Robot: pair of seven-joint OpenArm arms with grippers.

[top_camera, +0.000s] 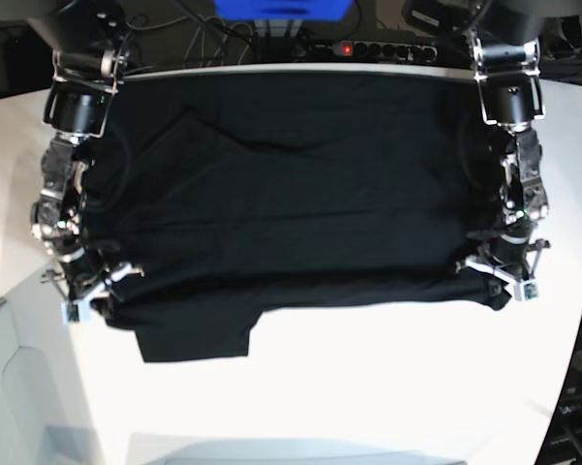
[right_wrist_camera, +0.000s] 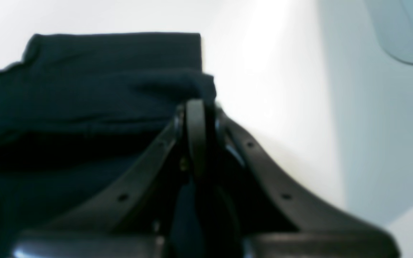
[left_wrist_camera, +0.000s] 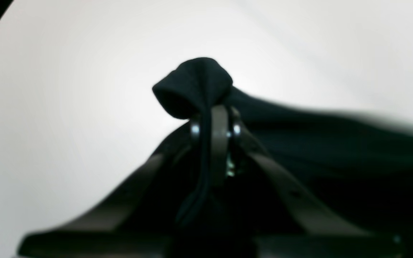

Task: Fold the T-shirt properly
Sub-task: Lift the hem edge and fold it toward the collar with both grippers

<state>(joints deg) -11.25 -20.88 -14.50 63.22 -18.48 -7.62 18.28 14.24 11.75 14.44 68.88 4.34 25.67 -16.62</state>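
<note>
The T-shirt (top_camera: 291,194) lies spread across the table (top_camera: 387,387), between both arms.

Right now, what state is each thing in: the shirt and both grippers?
T-shirt: spread plain side up on the table, both near corners pinched, a sleeve poking out below the near edge.
Left gripper: shut on a bunched T-shirt corner.
Right gripper: shut on the T-shirt edge.

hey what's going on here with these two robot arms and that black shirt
A two-armed robot is folding a black T-shirt spread on a white table. The left gripper and the right gripper are each shut on a pinch of cloth at opposite ends of the shirt's near edge. One sleeve sticks out toward the camera.
</note>
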